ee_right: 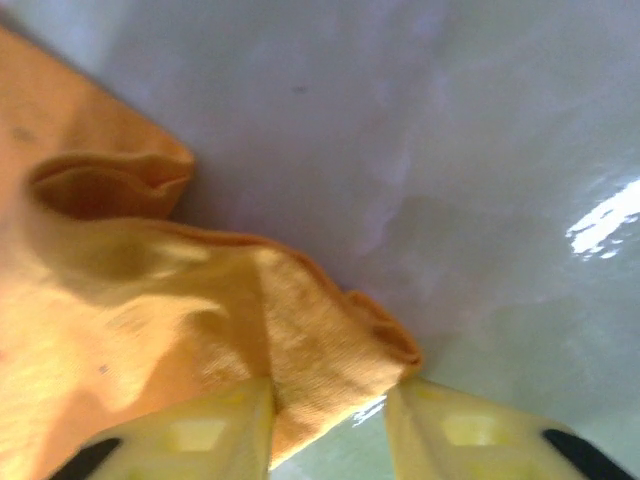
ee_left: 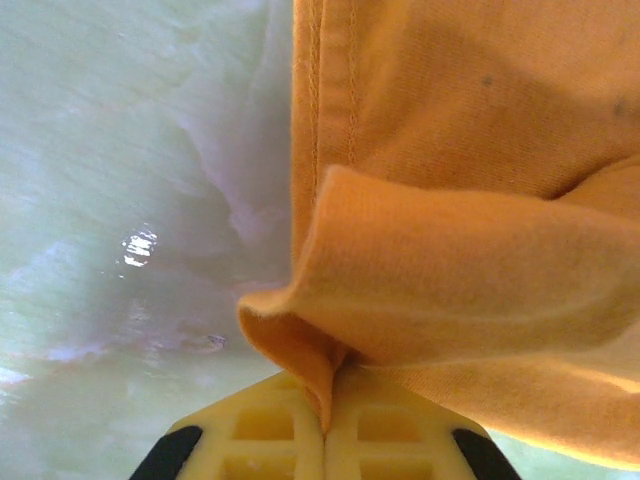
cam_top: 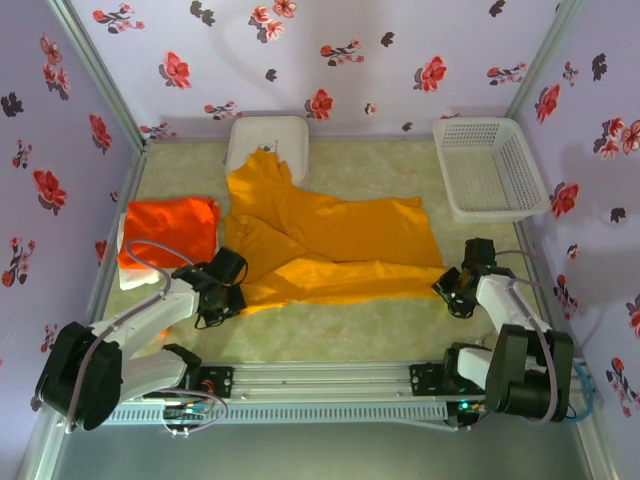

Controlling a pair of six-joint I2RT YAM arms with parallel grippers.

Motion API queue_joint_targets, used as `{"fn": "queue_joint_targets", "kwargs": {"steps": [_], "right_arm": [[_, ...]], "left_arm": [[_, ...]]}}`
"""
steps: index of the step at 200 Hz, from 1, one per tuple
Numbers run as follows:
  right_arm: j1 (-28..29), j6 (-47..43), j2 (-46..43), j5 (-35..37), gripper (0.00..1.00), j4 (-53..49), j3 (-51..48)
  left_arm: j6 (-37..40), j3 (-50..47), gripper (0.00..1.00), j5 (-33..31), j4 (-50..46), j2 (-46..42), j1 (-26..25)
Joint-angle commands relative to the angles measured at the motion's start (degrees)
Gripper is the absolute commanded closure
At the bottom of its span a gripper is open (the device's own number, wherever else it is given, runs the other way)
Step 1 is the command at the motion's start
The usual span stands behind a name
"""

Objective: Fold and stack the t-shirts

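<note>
Upper right of the top view: white lattice basket (cam_top: 490,165), mesh floor visible throughout; upper centre: white box (cam_top: 262,135), near edge overlapped by mustard shirt (cam_top: 330,240) spread mid-frame; left: folded red-orange shirt (cam_top: 172,228) atop white box (cam_top: 133,278), mostly hidden; left gripper (ee_left: 325,395) clamped tight on a mustard fold; right gripper (ee_right: 335,395) narrowly parted around the hem corner, gap beside one finger.
</note>
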Motion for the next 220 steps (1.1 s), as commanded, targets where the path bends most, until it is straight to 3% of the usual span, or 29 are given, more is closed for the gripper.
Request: {"fn": "queue_joint_targets", "kwargs": {"steps": [1,31,43,124,171,220], "right_arm": [[0.3,-0.15,2.16,0.61,0.74,4.52,-0.79],[0.25,-0.14,0.68,1.4,0.89,2.97,-0.68],[0.25,-0.55,-0.89,1.54,1.0,0.81,0.16],[0.41,-2.18,-7.57,-4.71,1.0,-12.32,4.73],[0.65,-0.63,-12.74,-3.37,1.0,-17.03,7.35],[0.6,0.47,-18.2,-1.66,1.0,-21.17,10.84]], "left_arm": [[1.0,-0.31,1.0,1.13,-0.62,0.29,-0.31],[1.53,0.85,1.0,2.0,-2.1,0.23,-0.31],[1.81,1.96,1.0,2.47,-3.69,-0.34,-0.33],[-1.5,7.92,1.0,8.5,-20.51,-12.38,-0.75],[-3.47,8.78,1.0,11.91,-31.16,-18.86,-1.76],[-4.15,12.53,1.0,13.77,-35.32,-22.51,-1.99]]}}
